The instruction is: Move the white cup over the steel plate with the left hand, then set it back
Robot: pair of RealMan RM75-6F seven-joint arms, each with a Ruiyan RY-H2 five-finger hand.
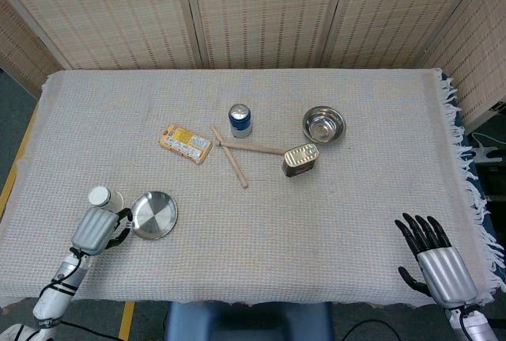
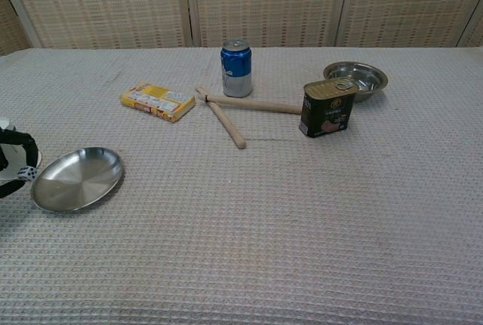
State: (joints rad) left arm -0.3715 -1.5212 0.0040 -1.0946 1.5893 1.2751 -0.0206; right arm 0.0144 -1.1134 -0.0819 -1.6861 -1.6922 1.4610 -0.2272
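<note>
The white cup (image 1: 100, 196) stands upright near the table's front left corner, and at the left edge of the chest view (image 2: 9, 179). Just to its right lies the steel plate (image 1: 154, 215) (image 2: 75, 179), flat on the cloth. My left hand (image 1: 96, 229) is right up against the cup on its near side. Its dark fingers (image 2: 20, 144) hold a small white die just in front of the cup in the chest view, and I cannot tell if they press on the cup. My right hand (image 1: 433, 258) rests open at the front right corner, fingers spread, holding nothing.
Mid-table are a yellow packet (image 1: 186, 142), a blue can (image 1: 239, 119), two crossed wooden sticks (image 1: 234, 160), a tin (image 1: 300, 159) and a steel bowl (image 1: 323, 125). The cloth's front edge runs on the near side of both hands.
</note>
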